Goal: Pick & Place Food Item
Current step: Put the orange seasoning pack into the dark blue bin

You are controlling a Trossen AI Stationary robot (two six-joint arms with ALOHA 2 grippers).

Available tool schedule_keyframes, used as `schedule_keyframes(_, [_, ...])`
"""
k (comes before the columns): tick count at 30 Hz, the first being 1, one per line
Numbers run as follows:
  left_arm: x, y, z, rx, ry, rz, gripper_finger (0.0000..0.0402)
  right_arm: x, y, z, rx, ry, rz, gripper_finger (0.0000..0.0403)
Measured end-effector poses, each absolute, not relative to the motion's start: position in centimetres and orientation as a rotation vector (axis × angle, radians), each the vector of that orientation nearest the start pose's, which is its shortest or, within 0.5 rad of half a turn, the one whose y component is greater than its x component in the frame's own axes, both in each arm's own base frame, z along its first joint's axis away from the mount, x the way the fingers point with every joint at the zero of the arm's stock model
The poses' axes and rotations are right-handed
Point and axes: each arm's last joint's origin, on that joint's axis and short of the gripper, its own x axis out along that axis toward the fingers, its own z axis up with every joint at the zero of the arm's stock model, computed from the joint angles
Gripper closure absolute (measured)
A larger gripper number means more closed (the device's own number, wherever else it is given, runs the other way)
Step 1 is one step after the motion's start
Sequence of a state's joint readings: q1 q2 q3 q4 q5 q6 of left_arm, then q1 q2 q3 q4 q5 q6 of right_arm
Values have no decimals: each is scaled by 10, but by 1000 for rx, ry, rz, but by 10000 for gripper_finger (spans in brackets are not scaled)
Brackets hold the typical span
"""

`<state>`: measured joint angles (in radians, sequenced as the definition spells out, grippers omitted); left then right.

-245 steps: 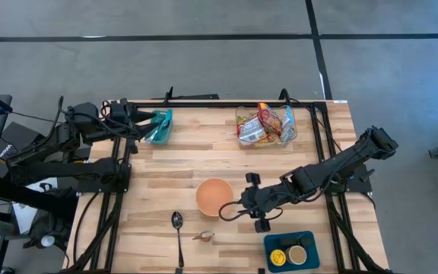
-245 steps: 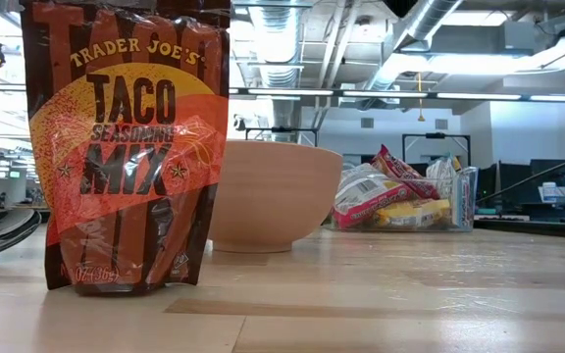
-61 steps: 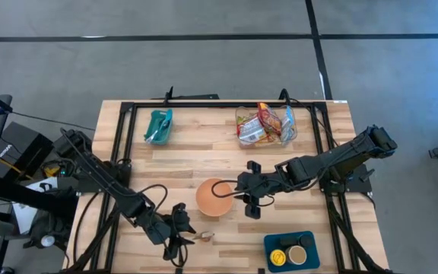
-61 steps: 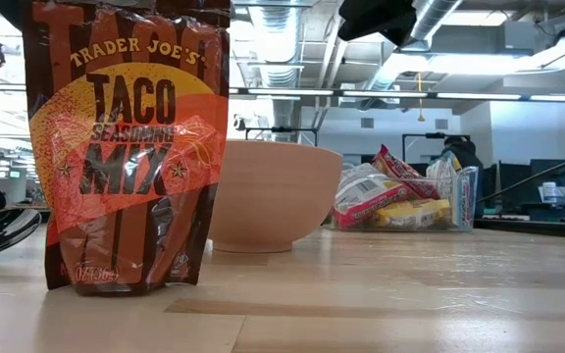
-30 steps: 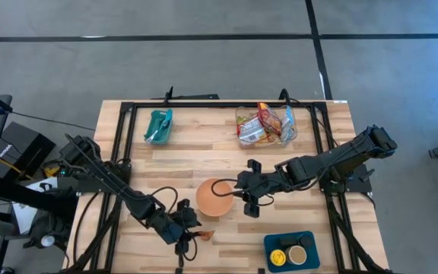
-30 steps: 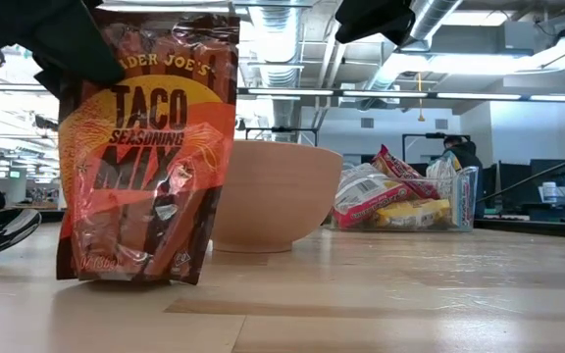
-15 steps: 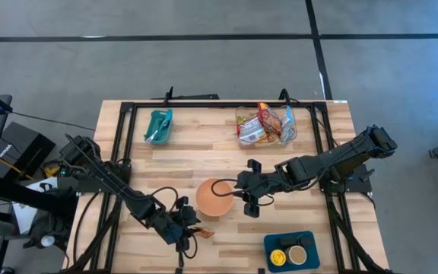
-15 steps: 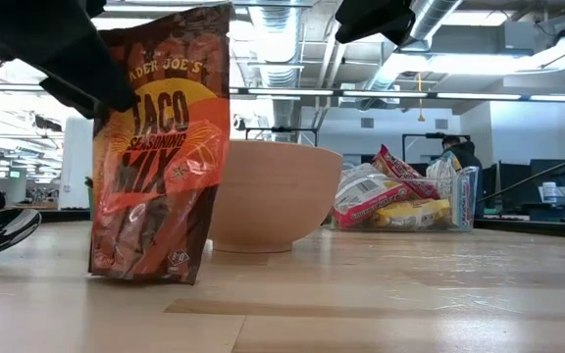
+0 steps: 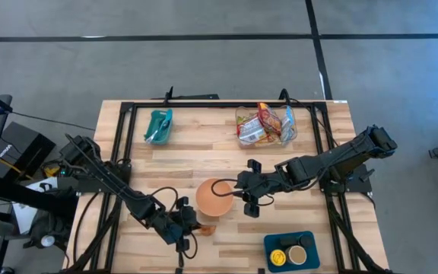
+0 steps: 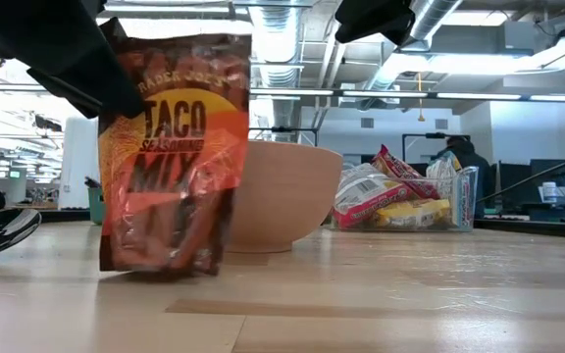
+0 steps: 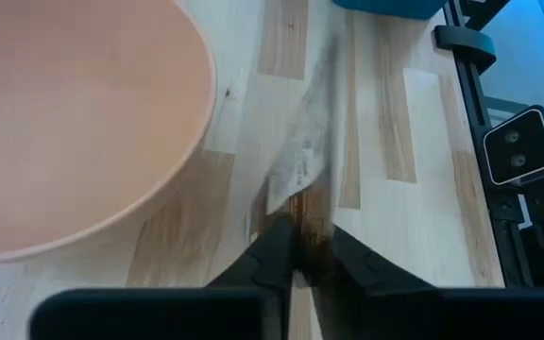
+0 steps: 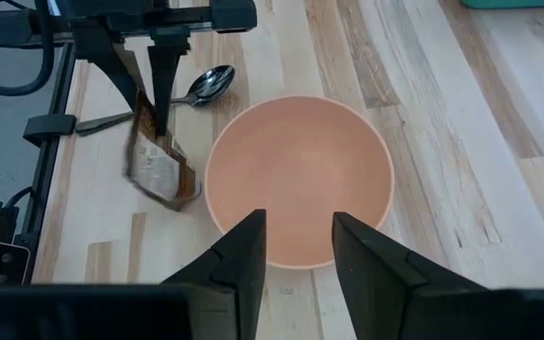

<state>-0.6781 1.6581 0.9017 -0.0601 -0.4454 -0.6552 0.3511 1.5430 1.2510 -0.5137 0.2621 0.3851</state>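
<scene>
Grasp step of the pick, by the look of it. Left end effector (image 9: pixel 189 227) down at the near edge of the desk (image 9: pixel 329 122), fingers pinched together on the top edge of the Trader Joe's taco seasoning mix packet (image 10: pixel 175 157). Packet tilted, bottom edge at or just above the wood, just on the near side of the terracotta bowl (image 9: pixel 214 195) in the high view and close beside its rim in the left wrist view. Spoon (image 12: pixel 204 85) lying on the desk beyond the packet, as seen from the right wrist.

Right end effector (image 9: pixel 243 195) parked at the bowl's right rim, fingers apart and holding nothing; bowl interior empty in its wrist view.

Farther off: clear bin of snack packets (image 9: pixel 265 125) at the far edge, small teal container (image 9: pixel 158 125) far left, blue tray with round tins (image 9: pixel 290 252) near right.

Next move, judged from the layout: lift the packet clear of the wood, carry it to the right end effector and let go once that has closed on it. Calls for a firm pinch, since a thin foil pouch held by one edge is likely to swing or slip. Also calls for enough height to clear the rim, and care around the right arm close to the bowl.
</scene>
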Motion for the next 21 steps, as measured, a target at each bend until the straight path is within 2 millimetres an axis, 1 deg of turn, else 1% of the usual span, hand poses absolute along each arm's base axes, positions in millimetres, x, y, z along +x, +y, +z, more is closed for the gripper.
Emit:
schedule_keyframes(4, [262,-195,174,-193,721,15,398,313,107,285,123,769,-64,285])
schedule_keyframes(10, [262,-195,174,-205,720,21,401,313,107,285,123,769,-65,285])
schedule_keyframes(13, [263,-195,175,-206,687,46,401,313,107,285,122,769,-65,285])
schedule_keyframes(16, [265,-191,187,-235,626,66,401,313,106,285,120,770,-64,285])
schedule_keyframes(18, [266,-185,198,-264,589,70,401,312,106,286,121,768,-63,285])
schedule_keyframes(21, [266,-172,222,-325,515,83,401,310,105,291,121,756,-57,285])
